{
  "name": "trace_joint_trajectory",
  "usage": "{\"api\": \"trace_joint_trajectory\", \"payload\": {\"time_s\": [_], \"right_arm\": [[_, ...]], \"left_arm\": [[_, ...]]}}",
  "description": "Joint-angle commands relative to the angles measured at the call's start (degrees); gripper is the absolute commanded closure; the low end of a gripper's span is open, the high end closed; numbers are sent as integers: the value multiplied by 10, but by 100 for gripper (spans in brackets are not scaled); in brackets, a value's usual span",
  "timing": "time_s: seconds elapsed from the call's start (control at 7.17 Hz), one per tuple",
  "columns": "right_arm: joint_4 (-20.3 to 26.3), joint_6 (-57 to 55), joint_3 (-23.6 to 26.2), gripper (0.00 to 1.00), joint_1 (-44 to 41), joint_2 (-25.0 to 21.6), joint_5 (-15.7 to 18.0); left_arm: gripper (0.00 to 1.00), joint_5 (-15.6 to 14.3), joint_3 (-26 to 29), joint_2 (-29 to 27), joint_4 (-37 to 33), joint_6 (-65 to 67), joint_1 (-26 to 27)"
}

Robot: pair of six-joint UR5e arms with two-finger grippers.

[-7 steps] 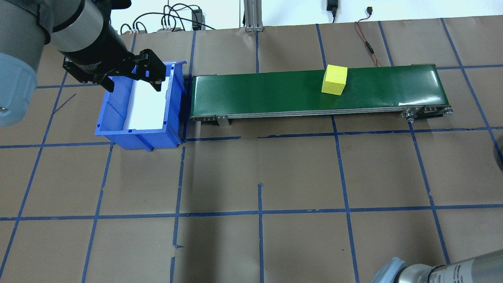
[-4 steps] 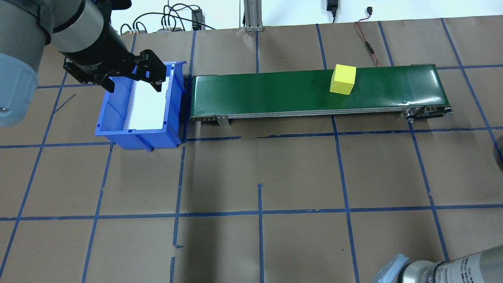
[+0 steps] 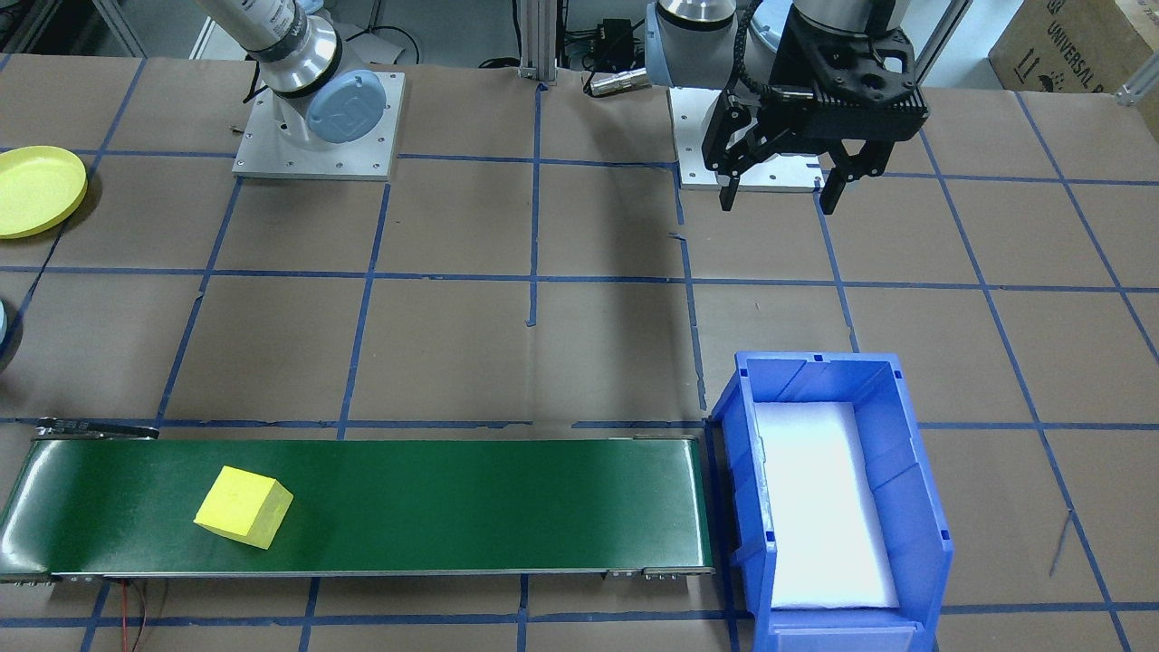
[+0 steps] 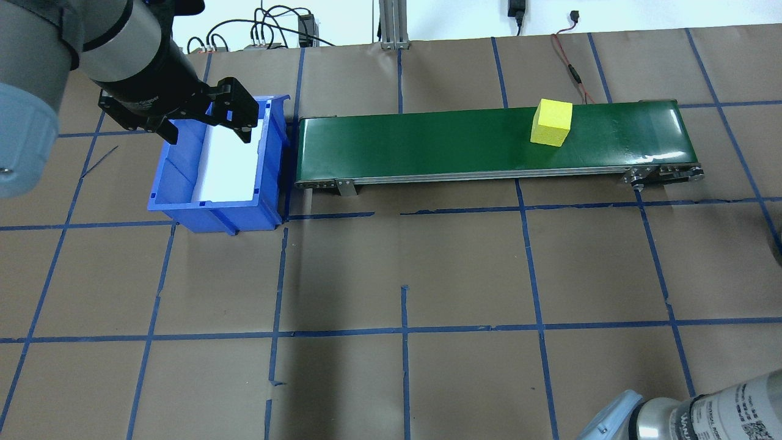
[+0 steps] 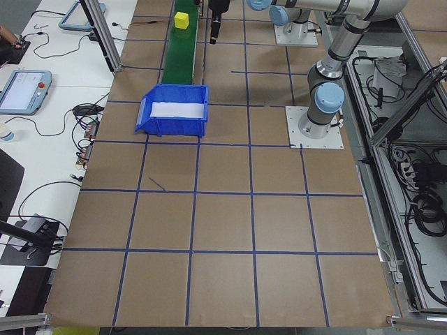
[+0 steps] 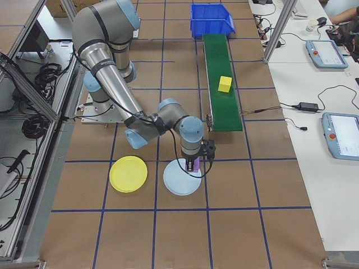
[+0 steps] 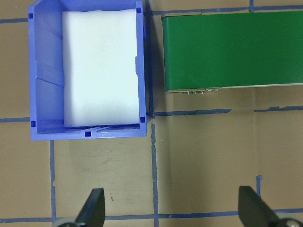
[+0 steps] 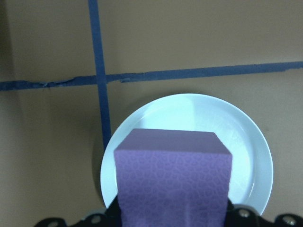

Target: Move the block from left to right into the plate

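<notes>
A purple block (image 8: 173, 175) hangs just above a pale blue plate (image 8: 253, 142), and my right gripper (image 6: 195, 163) is shut on it. The yellow plate (image 6: 128, 174) lies beside that pale plate, on the robot's side of it, and holds nothing; it also shows at the far edge of the front-facing view as the yellow plate (image 3: 36, 190). A yellow block (image 4: 551, 122) rides on the green conveyor belt (image 4: 427, 140) near its right end. My left gripper (image 4: 208, 125) hovers open near the blue bin (image 4: 220, 165) with nothing between its fingers (image 7: 94, 208).
The blue bin (image 3: 828, 489) has a white foam pad inside and stands against the belt's left end. Blue tape lines grid the brown table. A red wire (image 4: 571, 67) runs behind the belt. Tablets and cables lie on side tables.
The yellow block has travelled to the right along the belt. The left gripper has stayed open near the bin. The right arm's elbow has shifted slightly at the lower right.
</notes>
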State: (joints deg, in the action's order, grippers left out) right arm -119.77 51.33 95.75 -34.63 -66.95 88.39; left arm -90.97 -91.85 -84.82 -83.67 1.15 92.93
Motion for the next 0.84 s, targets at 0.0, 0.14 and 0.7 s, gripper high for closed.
{"api": "trace_joint_trajectory", "payload": {"time_s": [0.0,0.14,0.7], "right_arm": [[-8,23,6,59,31,15,-3],[-8,21,23,10,32,16,-6],[49,1,21,0,37,-29,-29]], "left_arm": [[0,0,1,0,0,0,0],[0,0,0,0,0,-2,0],[0,0,-1,0,0,-2,0]]}}
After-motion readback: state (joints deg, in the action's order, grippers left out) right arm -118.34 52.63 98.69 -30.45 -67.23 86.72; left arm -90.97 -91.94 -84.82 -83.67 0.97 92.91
